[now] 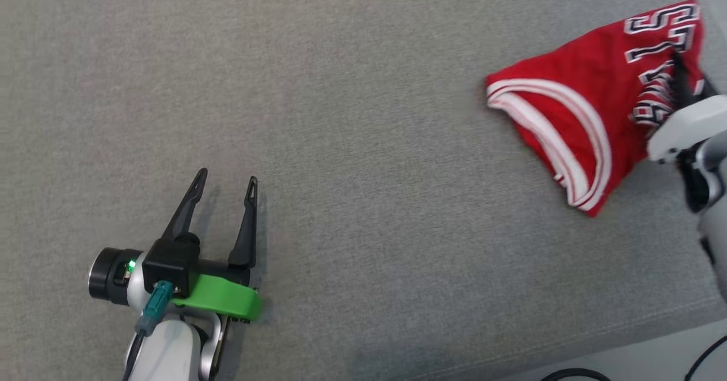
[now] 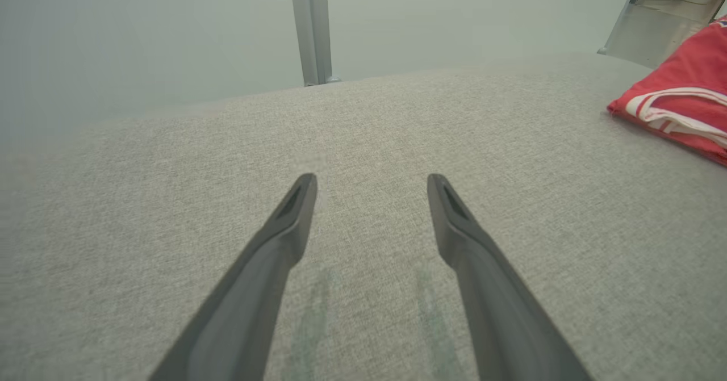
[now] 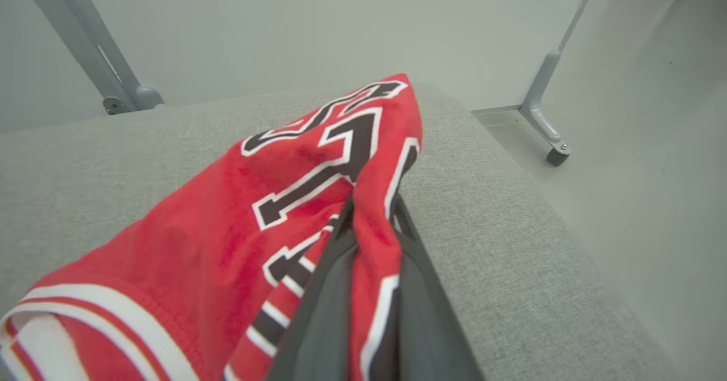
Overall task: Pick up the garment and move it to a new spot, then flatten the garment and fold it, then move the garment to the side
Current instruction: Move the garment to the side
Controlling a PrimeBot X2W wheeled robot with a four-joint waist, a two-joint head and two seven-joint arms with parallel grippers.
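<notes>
The garment (image 1: 573, 108) is a red jersey with white trim and black-and-white lettering, bunched up at the right of the grey cushion. My right gripper (image 1: 679, 71) is shut on a fold of the garment (image 3: 295, 199), and red cloth is pinched between its two dark fingers (image 3: 326, 290). Far to the left, my left gripper (image 1: 226, 181) stands open over bare cushion with nothing between its fingers. In the left wrist view the left gripper (image 2: 372, 183) points across the cushion, and the garment (image 2: 676, 103) lies off at the right edge.
The grey fabric cushion (image 1: 341, 142) spans the whole work area. Its front edge (image 1: 653, 318) runs at the lower right, with black cables (image 1: 573, 374) below it. A wheeled metal leg (image 3: 548, 125) stands on the floor past the cushion's far right end.
</notes>
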